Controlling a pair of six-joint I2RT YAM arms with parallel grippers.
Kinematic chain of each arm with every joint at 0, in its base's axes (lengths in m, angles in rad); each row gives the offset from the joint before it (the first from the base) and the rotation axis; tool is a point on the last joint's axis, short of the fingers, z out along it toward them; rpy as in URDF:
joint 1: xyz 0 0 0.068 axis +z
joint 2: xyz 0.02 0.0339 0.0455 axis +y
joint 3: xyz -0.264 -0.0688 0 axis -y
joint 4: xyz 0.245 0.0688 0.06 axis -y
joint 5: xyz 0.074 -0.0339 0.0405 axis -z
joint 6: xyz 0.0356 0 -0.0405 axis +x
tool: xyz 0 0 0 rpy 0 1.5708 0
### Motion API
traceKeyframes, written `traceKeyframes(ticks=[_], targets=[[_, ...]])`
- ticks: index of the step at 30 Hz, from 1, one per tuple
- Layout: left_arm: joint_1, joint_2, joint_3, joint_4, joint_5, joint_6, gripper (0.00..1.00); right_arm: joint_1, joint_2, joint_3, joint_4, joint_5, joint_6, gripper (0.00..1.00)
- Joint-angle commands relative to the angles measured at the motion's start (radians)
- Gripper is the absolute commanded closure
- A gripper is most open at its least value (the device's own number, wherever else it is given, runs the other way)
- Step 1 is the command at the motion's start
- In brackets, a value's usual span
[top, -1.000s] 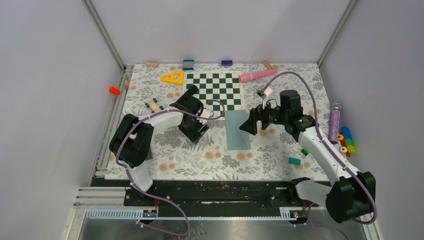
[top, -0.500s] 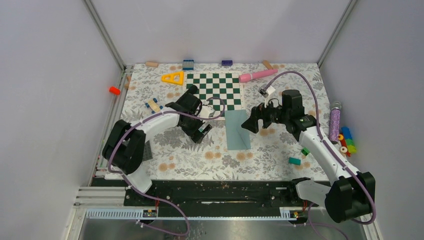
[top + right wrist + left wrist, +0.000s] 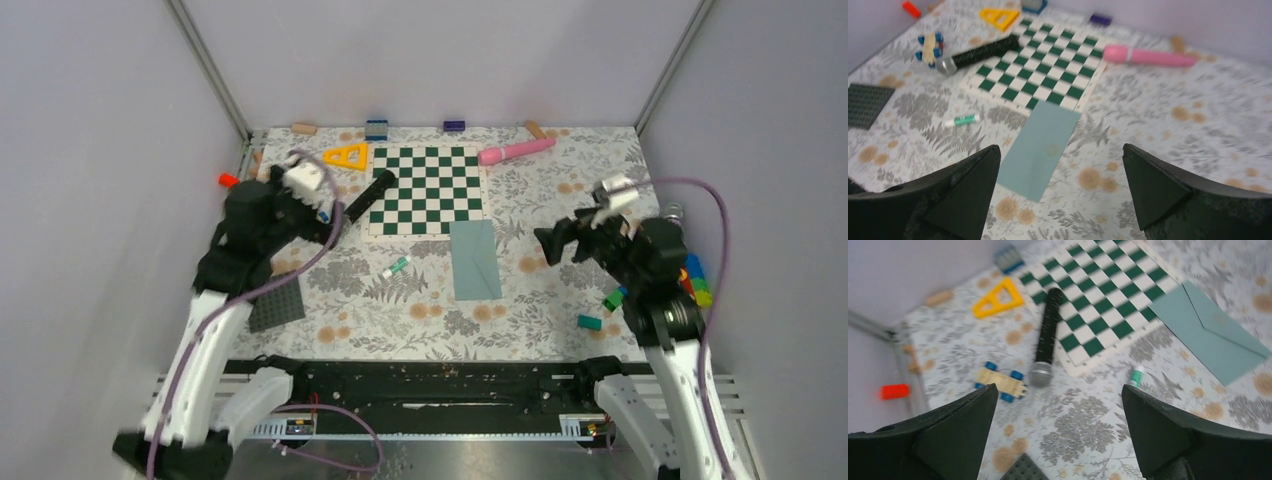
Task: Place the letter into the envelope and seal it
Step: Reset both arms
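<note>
left pincer [image 3: 1056, 400] is wide open and holds nothing, up off the counter [image 3: 400, 320] at about 9 o'clock from the envelope [image 3: 475, 260]. right pincer [image 3: 1060, 150] is the same, fully spread and empty, at its 3 o'clock. envelope lies flat, its top edge touching the chessboard [image 3: 425, 190] at the board's 5 o'clock corner. flap [image 3: 1228, 322] looks folded down. letter isn't visible in any view, so my guess is it's inside, and what's left is confirming the seal. can't tell if the flap is actually stuck. a green-white stick [image 3: 396, 266], maybe glue, sits at the envelope's 9 o'clock, apart from it. to do this well i'd pin the envelope body with one pincer, close the other and use it as a pad. press from the fold line out to the flap tip, straight down with no sideways drag, since paper on this cloth will probably slide. then lift vertically.
</note>
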Motion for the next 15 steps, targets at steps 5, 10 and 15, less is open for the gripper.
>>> traceKeyframes(ticks=[5,10,15], targets=[[0.154,-0.397,-0.22,0.017,0.09,-0.017,0.01,-0.001,-0.31,0.046,-0.231,0.294,-0.1,0.0],[0.155,-0.443,-0.237,0.066,-0.117,-0.1,0.01,0.0,-0.364,-0.022,-0.216,0.36,-0.096,0.0],[0.159,-0.456,-0.265,0.15,-0.301,-0.177,0.01,0.0,-0.361,-0.055,-0.179,0.473,-0.097,0.01]])
